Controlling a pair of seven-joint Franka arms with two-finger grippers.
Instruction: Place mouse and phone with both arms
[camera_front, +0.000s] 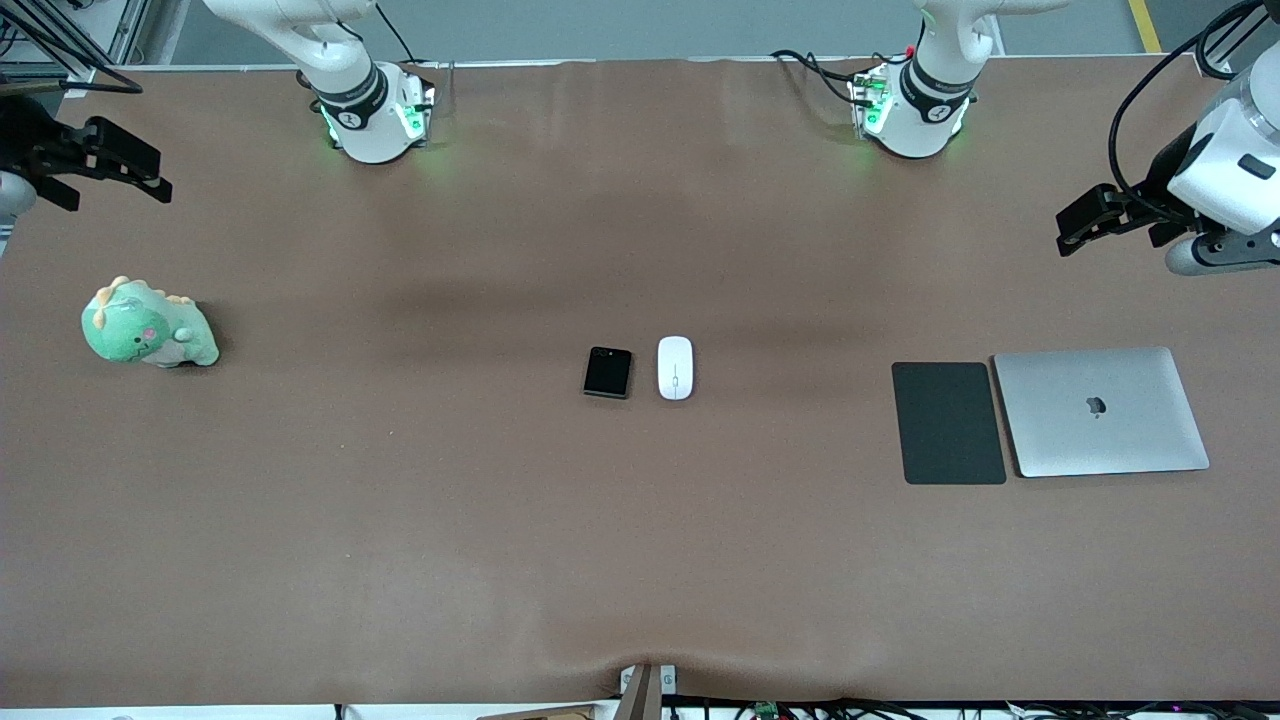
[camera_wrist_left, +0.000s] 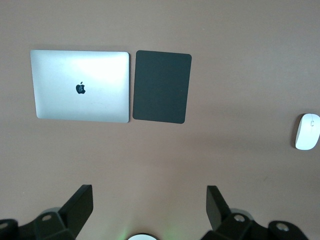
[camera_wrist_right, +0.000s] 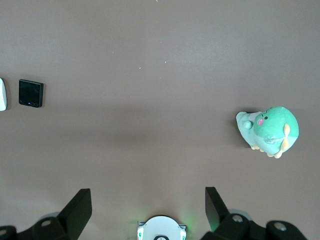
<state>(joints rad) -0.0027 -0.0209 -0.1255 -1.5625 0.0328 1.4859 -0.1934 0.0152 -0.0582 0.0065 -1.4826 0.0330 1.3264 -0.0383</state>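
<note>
The white oval mouse (camera_front: 675, 367) and the glossy black folded phone (camera_front: 607, 372) lie side by side at the table's middle, the phone toward the right arm's end. The left wrist view shows the mouse (camera_wrist_left: 307, 131). The right wrist view shows the phone (camera_wrist_right: 31, 93) and a sliver of the mouse (camera_wrist_right: 2, 94). My left gripper (camera_front: 1075, 225) (camera_wrist_left: 149, 200) is open and empty, high over the left arm's end of the table. My right gripper (camera_front: 140, 170) (camera_wrist_right: 148, 202) is open and empty, high over the right arm's end.
A matte dark-grey pad (camera_front: 947, 422) (camera_wrist_left: 161, 86) lies beside a closed silver laptop (camera_front: 1100, 411) (camera_wrist_left: 80, 86) toward the left arm's end. A green plush dinosaur (camera_front: 148, 325) (camera_wrist_right: 270, 130) sits toward the right arm's end. The table (camera_front: 400, 520) is brown.
</note>
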